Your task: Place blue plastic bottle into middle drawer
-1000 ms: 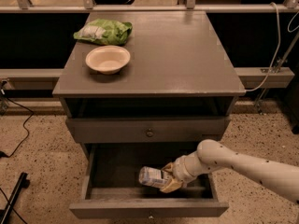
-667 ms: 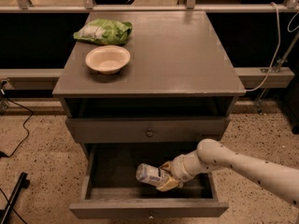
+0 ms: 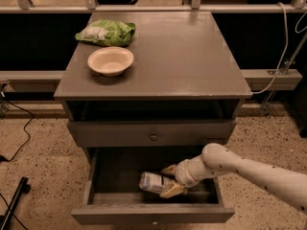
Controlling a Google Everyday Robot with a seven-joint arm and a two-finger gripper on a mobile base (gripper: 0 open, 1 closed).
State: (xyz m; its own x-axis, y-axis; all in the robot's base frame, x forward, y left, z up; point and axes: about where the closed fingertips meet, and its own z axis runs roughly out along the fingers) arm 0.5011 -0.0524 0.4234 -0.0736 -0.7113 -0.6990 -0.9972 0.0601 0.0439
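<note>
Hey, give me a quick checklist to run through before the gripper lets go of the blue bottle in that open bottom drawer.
1. Is the middle drawer pulled open? ok.
2. Is the blue plastic bottle inside the drawer's walls? ok.
3. Is the gripper down in the drawer, opening at the bottle's right end? ok.
4. Is the bottle resting on the drawer floor? cannot tell.
5. Is the upper drawer shut and out of the arm's way? ok.
</note>
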